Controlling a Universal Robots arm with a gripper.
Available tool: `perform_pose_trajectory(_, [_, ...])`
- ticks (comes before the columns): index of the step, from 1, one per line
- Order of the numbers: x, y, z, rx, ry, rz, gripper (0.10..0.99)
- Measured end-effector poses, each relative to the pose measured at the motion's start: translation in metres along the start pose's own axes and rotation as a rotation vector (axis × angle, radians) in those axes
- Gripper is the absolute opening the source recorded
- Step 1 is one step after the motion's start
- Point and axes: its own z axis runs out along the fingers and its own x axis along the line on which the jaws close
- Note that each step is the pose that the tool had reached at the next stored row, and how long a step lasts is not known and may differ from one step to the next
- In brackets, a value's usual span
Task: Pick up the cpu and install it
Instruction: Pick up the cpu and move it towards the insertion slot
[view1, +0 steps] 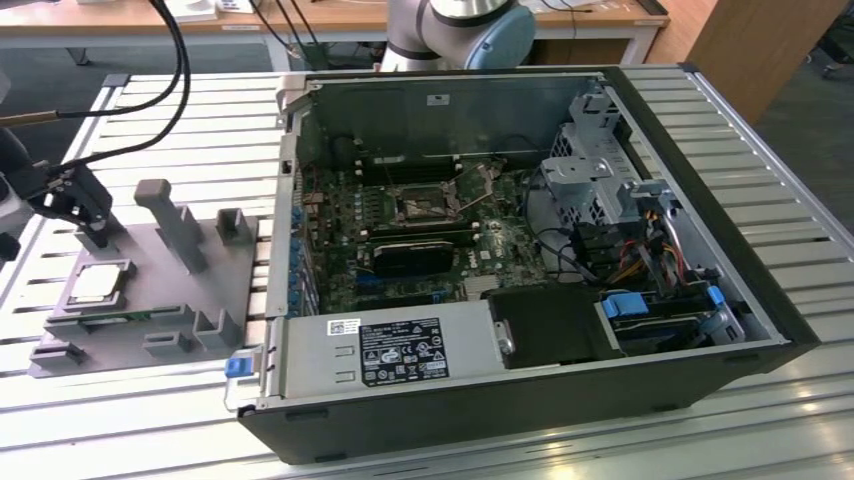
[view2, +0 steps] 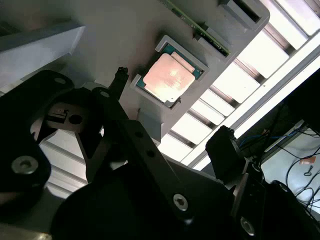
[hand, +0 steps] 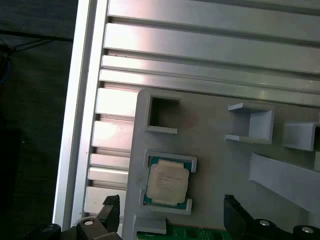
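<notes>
Silvery-grey plate up, the cpu (view1: 100, 283) lies in a shallow pocket of the grey fixture (view1: 160, 300). In the exterior view it sits at about five o'clock from my pincer (view1: 83, 228), near it but not touching. My wrist hangs low at nine o'clock in that view, over the fixture's far corner, with black cables (view1: 171, 80) looping down to it from twelve o'clock. My base (view1: 461, 25) stands at twelve o'clock, behind the open computer case (view1: 667, 300). The case's black socket (view1: 424, 205) is well apart from me, towards three o'clock. One tall upright post rises from the fixture, at about two o'clock from the cpu.

In the second wrist view the cpu (view2: 170, 77) lies flat and square in its pocket. My pincer (view2: 171, 102) stands apart above it, holding nothing, with one dark finger (view2: 225, 145) off each flank of the chip.

In the first wrist view the cpu (hand: 167, 182) rests between my two black fingers (hand: 111, 212), and my pincer (hand: 171, 207) is spread wider than the chip. The pocket's low walls hug the chip's corners. The fixture's edge runs near the rim of the slatted metal worktop (hand: 70, 125), with dark floor beyond.
</notes>
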Motion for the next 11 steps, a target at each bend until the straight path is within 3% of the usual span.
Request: perform_pose_trajectory(11, [0.0, 0.0003, 0.0, 0.0, -0.0005, 0.024, 0.906])
